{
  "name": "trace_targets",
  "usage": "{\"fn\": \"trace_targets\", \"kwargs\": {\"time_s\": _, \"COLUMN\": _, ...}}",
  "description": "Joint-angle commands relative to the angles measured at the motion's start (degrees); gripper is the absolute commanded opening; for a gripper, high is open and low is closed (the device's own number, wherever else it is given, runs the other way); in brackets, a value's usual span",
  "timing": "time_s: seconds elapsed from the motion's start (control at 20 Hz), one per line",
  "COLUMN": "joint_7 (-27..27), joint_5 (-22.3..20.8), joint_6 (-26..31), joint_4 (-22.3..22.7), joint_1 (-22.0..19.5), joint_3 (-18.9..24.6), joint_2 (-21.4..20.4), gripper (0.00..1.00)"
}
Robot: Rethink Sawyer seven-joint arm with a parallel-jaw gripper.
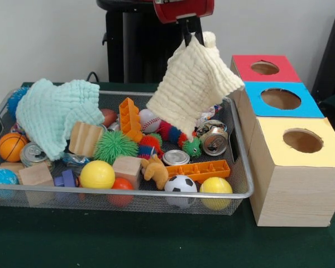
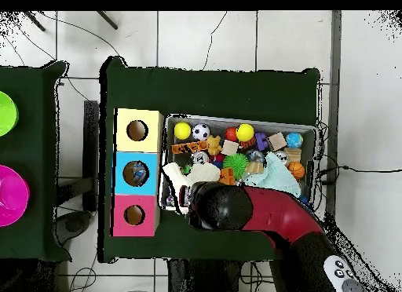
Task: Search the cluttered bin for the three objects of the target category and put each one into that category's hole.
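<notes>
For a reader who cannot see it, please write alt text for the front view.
The gripper holds a cream cloth lifted above the bin, a wire basket crowded with balls, cans, blocks and a mint cloth. To the right stand three wooden boxes, topped red, blue and yellow; the hole in the red one is farthest.

Table (image 1: 156,245): dark green top.
Bin (image 1: 243,167): sits mid-table.
Boxes (image 1: 293,184): three in a row just beside the bin's short end.

Robot lab: pedestal-mounted arm (image 2: 275,214), green-clothed table (image 1: 156,245), tiled floor (image 2: 204,38) with loose cables (image 2: 71,30).
</notes>
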Motion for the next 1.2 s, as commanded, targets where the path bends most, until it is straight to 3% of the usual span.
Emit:
{"fn": "trace_targets", "kwargs": {"time_s": 0.05, "joint_7": 5.0, "joint_5": -1.1, "joint_6": -2.2, "joint_4": -0.2, "joint_1": 0.6, "joint_3": -1.7, "joint_2": 1.2, "gripper": 0.00}}
{"fn": "trace_targets", "kwargs": {"time_s": 0.45, "joint_7": 5.0, "joint_5": -1.2, "joint_6": -1.8, "joint_4": -1.0, "joint_1": 1.5, "joint_3": -2.7, "joint_2": 0.9, "gripper": 0.00}}
{"fn": "trace_targets", "kwargs": {"time_s": 0.5, "joint_7": 5.0, "joint_5": -1.3, "joint_6": -1.9, "joint_4": -1.1, "joint_1": 1.7, "joint_3": -3.0, "joint_2": 0.9, "gripper": 1.00}}
{"fn": "trace_targets", "kwargs": {"time_s": 0.65, "joint_7": 4.9, "joint_5": -2.9, "joint_6": -2.1, "joint_4": -1.5, "joint_1": 2.4, "joint_3": -3.9, "joint_2": 0.7, "gripper": 1.00}}
{"fn": "trace_targets", "kwargs": {"time_s": 1.2, "joint_7": 4.0, "joint_5": -2.5, "joint_6": -1.3, "joint_4": -3.2, "joint_1": 2.9, "joint_3": -4.3, "joint_2": -0.2, "gripper": 1.00}}
